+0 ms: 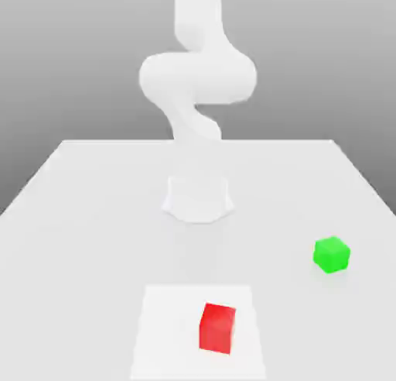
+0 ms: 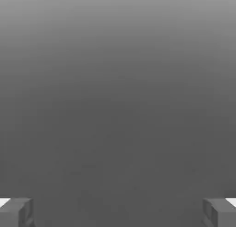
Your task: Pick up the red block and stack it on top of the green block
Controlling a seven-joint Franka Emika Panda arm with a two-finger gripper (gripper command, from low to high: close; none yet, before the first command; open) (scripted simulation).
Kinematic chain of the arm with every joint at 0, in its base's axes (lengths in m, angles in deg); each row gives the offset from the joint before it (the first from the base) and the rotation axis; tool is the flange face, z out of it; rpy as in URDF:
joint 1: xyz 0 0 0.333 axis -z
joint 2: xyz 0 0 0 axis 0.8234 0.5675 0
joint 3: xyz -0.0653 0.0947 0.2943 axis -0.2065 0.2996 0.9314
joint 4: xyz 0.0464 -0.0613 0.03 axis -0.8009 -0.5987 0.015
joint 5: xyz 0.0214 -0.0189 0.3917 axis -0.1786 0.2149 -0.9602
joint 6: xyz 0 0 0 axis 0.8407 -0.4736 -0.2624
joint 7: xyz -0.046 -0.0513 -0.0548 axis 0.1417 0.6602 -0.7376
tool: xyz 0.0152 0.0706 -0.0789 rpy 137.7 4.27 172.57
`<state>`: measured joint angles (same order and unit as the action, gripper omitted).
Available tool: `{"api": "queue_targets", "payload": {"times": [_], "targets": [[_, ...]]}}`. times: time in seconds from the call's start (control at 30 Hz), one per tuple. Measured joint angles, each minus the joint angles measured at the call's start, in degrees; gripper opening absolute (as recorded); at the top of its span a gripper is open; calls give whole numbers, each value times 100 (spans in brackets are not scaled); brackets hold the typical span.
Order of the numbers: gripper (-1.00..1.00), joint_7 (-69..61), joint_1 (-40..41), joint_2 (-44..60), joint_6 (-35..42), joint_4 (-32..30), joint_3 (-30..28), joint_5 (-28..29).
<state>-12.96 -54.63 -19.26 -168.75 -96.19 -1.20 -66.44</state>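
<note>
arm up, both blocks waiting on the table

going from the exterior view's left to its right: the white arm [image 1: 197,77] rises at the middle back, coiled above its base and well clear of both cubes. in front of it, near the table's [image 1: 69,240] front edge, the red block [image 1: 217,327] rests on a paler square patch [image 1: 166,333], untouched. well apart from it, further toward the exterior view's right and a little further back, the green block [image 1: 332,254] sits alone on the bare surface, corner turned toward the camera.

in the hand view the gripper [image 2: 118,212] is spread wide, its two fingertips [image 2: 16,211] at opposite edges with only grey background between them, holding nothing. that spread likely suits a descent over the red block, a step not yet begun.
</note>
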Motion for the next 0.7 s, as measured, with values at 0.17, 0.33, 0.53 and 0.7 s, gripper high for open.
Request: {"api": "queue_targets", "payload": {"times": [0.17, 0.33, 0.53, 0.7], "targets": [[0, 408, 162, 1074, -520, -396, 237, 73], [0, 826, 252, 2116, -1028, -781, 399, 176], [0, 1302, 307, 3363, -1629, -1241, 534, 261], [0, 1603, 246, 4392, -2136, -1626, 572, 200]]}}
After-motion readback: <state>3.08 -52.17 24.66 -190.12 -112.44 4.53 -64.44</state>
